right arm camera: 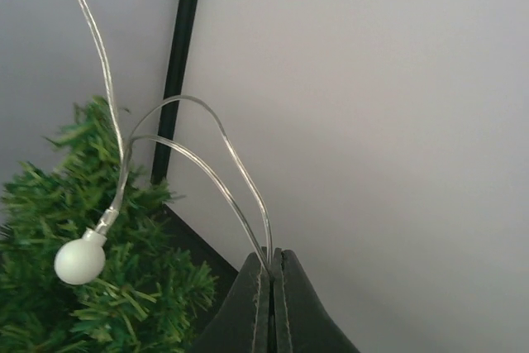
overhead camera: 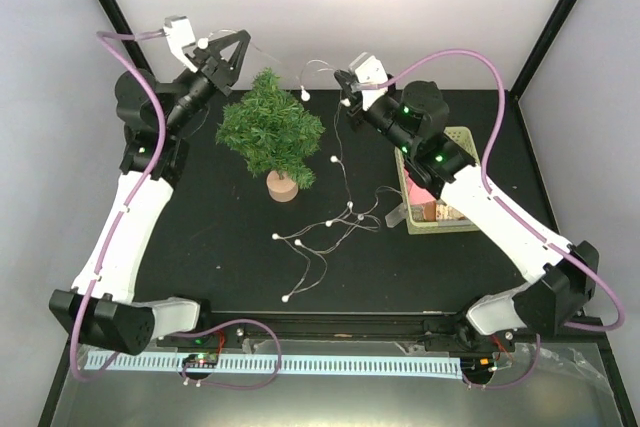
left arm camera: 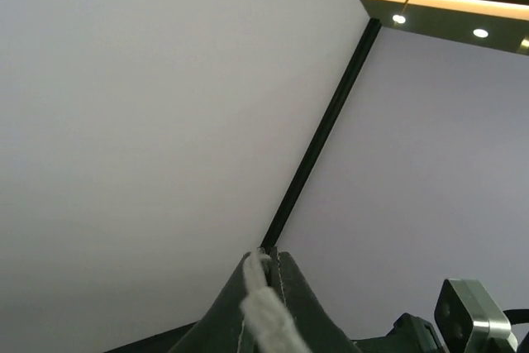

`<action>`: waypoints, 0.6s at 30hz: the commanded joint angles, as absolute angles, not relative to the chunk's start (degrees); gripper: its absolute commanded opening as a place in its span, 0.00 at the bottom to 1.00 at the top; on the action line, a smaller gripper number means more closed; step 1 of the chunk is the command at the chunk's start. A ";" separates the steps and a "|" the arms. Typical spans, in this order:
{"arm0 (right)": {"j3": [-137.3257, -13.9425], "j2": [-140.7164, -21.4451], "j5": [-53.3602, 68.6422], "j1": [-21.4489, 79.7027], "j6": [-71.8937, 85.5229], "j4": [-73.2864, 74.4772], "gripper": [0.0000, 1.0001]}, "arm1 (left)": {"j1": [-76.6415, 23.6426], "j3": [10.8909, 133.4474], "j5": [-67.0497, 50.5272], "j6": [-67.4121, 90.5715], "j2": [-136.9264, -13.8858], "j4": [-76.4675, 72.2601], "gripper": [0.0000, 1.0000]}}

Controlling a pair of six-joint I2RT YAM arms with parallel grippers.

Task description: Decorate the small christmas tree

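The small christmas tree (overhead camera: pixel 270 130) stands upright on its round wood base at the back middle of the black table; it also shows in the right wrist view (right arm camera: pixel 124 303). A light string (overhead camera: pixel 330 222) of clear wire with white bulbs trails from the table up to both grippers. My left gripper (overhead camera: pixel 232 52) is raised left of the tree top, shut (left arm camera: pixel 271 255) on a white, blurred piece of the string (left arm camera: pixel 266 312). My right gripper (overhead camera: pixel 346 87) is raised right of the tree, shut (right arm camera: pixel 272 255) on the clear wire (right arm camera: pixel 223 134). One bulb (right arm camera: pixel 80 260) hangs between the grippers.
A pale green lattice basket (overhead camera: pixel 462 137) with pink and brown items sits at the right, under my right arm. Loose bulbs and wire lie in front of the tree. White walls and black frame posts (overhead camera: pixel 108 2) close the back.
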State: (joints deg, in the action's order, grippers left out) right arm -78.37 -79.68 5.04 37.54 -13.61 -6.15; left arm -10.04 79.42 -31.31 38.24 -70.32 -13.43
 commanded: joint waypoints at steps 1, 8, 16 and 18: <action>-80.11 -82.37 4.01 36.44 -13.41 -2.85 0.01 | -8.84 79.64 -32.54 38.41 -72.85 -16.23 0.05; -78.83 -81.98 6.41 36.21 -13.00 -1.03 0.01 | -7.37 76.24 -33.36 37.43 -74.44 -14.16 0.08; -77.52 -80.77 7.43 36.17 -12.98 -0.19 0.01 | -6.88 73.66 -37.22 36.80 -72.91 -13.04 0.15; -76.45 -79.87 7.69 36.20 -12.97 -0.41 0.01 | -6.91 71.25 -38.15 36.21 -70.55 -12.54 0.20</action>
